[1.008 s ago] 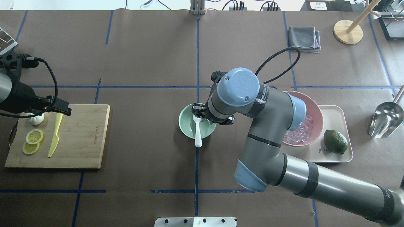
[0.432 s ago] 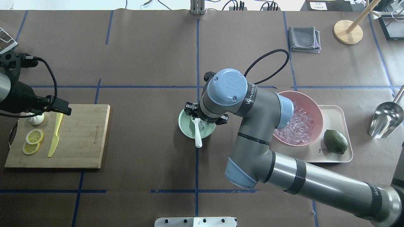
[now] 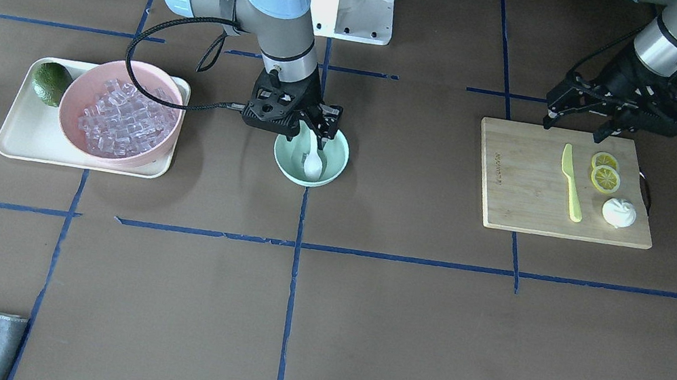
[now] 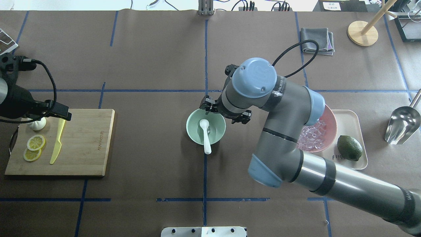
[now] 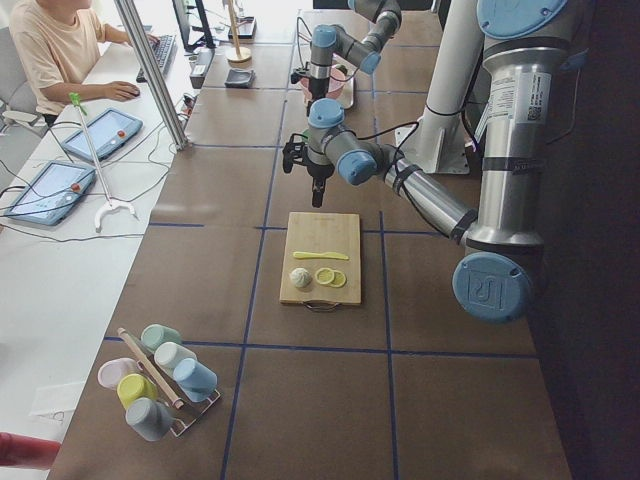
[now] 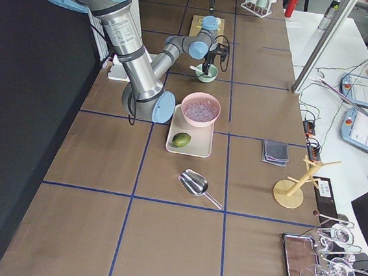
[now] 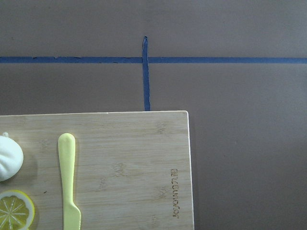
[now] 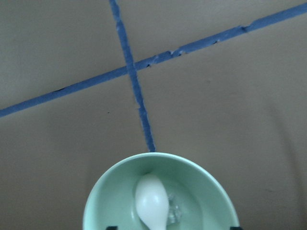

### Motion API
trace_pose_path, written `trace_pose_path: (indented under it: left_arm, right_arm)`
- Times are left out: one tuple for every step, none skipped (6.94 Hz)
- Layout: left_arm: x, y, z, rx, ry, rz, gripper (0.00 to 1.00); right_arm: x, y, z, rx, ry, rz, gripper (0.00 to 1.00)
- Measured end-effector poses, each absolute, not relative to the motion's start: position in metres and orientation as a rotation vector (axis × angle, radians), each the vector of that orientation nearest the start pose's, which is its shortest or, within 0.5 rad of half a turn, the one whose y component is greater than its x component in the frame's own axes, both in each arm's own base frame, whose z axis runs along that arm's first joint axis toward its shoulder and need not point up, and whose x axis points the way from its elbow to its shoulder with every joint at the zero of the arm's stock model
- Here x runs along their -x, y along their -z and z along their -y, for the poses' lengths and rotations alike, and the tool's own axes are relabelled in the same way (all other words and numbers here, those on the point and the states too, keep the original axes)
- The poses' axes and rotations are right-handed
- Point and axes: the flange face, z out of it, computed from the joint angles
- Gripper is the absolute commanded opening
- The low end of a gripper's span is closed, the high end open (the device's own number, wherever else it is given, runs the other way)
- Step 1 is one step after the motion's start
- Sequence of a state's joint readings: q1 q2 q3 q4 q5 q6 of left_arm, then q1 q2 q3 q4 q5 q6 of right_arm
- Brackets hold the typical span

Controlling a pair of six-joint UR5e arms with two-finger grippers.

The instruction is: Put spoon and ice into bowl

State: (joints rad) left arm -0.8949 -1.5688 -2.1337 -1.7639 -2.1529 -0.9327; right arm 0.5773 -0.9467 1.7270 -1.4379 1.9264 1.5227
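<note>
The mint-green bowl stands at the table's middle. The white spoon lies in it, scoop inside and handle over the near rim. One clear ice cube lies beside the scoop. Most of the ice fills the pink bowl. My right gripper hangs open and empty just above the bowl's robot-side rim, its fingertips showing at the bottom corners of the right wrist view. My left gripper is open and empty over the cutting board's robot-side edge.
A wooden cutting board at my left holds a yellow-green knife, lemon slices and a white lump. A cream tray holds the pink bowl and an avocado. A metal scoop and grey cloth lie beyond.
My right gripper has drawn back from over the green bowl, so the spoon's scoop now shows uncovered. The spoon stays in the bowl. The left arm has barely moved.
</note>
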Motion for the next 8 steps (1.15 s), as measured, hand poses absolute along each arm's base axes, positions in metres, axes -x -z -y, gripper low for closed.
trace_pose_path:
  left_arm:
    - [-0.222, -0.382, 0.406, -0.109, 0.002, -0.893, 0.99]
    - [-0.21, -0.399, 0.403, -0.123, -0.049, -0.865, 0.99]
    - [-0.191, -0.418, 0.403, -0.147, -0.103, -0.832, 0.99]
    - [-0.166, -0.439, 0.406, -0.171, -0.149, -0.8, 0.99]
    - [-0.136, -0.465, 0.414, -0.176, -0.184, -0.788, 0.99]
    - [-0.098, -0.5, 0.425, -0.167, -0.213, -0.805, 0.99]
    - [-0.056, -0.539, 0.435, -0.164, -0.229, -0.829, 0.99]
    - [-0.023, -0.565, 0.438, -0.15, -0.224, -0.838, 0.99]
  right_arm:
    - [0.445, -0.24, 0.447, 0.048, -0.306, 0.961, 0.99]
    - [0.383, -0.279, 0.446, 0.043, -0.259, 0.947, 0.99]
    - [0.32, -0.322, 0.443, 0.026, -0.204, 0.919, 0.99]
    - [0.254, -0.371, 0.44, 0.004, -0.124, 0.885, 0.99]
    - [0.191, -0.42, 0.435, -0.021, -0.035, 0.853, 0.99]
    - [0.132, -0.469, 0.429, -0.049, 0.044, 0.82, 0.99]
    - [0.077, -0.518, 0.422, -0.07, 0.106, 0.793, 0.99]
    - [0.031, -0.561, 0.417, -0.082, 0.153, 0.784, 0.99]
